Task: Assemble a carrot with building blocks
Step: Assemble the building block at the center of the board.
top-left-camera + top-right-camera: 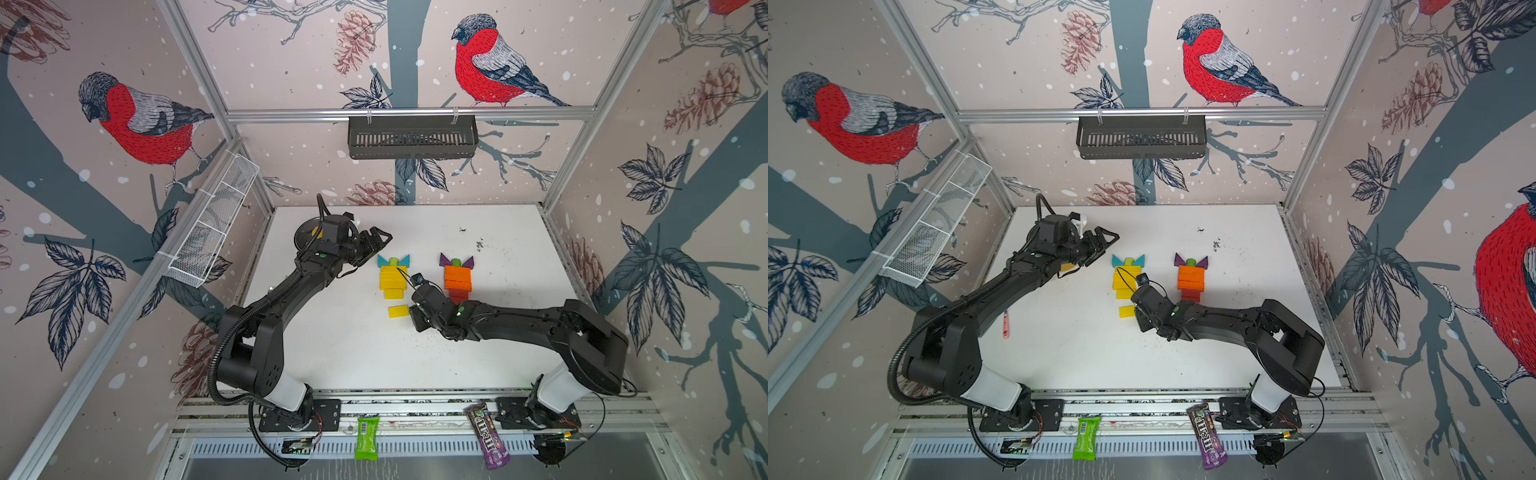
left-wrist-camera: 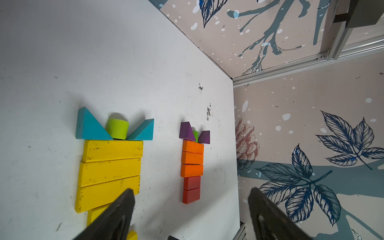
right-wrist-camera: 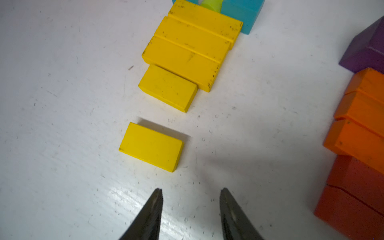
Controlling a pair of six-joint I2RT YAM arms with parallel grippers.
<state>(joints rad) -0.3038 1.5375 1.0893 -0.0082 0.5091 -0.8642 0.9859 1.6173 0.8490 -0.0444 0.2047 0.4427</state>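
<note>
Right pincer (image 3: 191,190), apart and empty, faces the loose flat yellow wooden block (image 3: 151,147) ahead, likely the tip for the yellow carrot (image 3: 187,49).

Bright, even light from overhead; white surface (image 1: 353,353) nearly washed out in both top views, which look slightly soft throughout. Left wrist view: soft shadows behind teal triangles (image 2: 89,126); left pincer (image 2: 191,190) dark, out of focus. Right wrist view: soft-edged shadow beside loose yellow block (image 3: 151,146); glare streaks on surface near right pincer (image 3: 191,190), also blurred.
</note>
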